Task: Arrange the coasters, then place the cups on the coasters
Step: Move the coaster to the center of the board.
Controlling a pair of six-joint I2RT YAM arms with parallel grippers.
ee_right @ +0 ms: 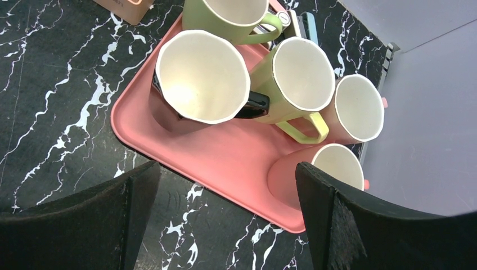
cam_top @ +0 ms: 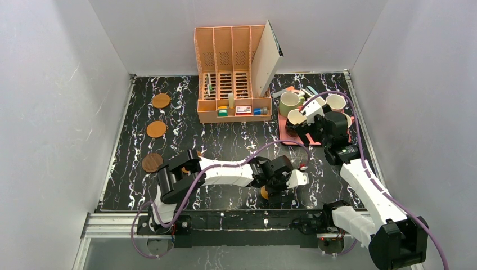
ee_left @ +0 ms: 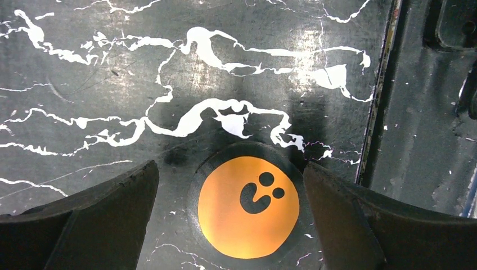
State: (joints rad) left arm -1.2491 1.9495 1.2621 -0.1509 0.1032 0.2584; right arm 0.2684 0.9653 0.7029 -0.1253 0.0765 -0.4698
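An orange coaster with dark marks lies flat on the black marble table near its front edge. My left gripper hangs over it, open, a finger on each side and not touching; from above the coaster peeks out beside that gripper. Two orange-brown coasters and a dark brown one sit in a column at the left. The black cup, olive green cup, yellow cup and two pink cups stand on the pink tray. My right gripper is open and empty above the tray's near edge.
An orange file organizer with a white board leaning on it stands at the back. Small items lie behind the tray. The left arm's elbow hides part of another disc. White walls enclose the table; its metal front edge runs beside the left gripper.
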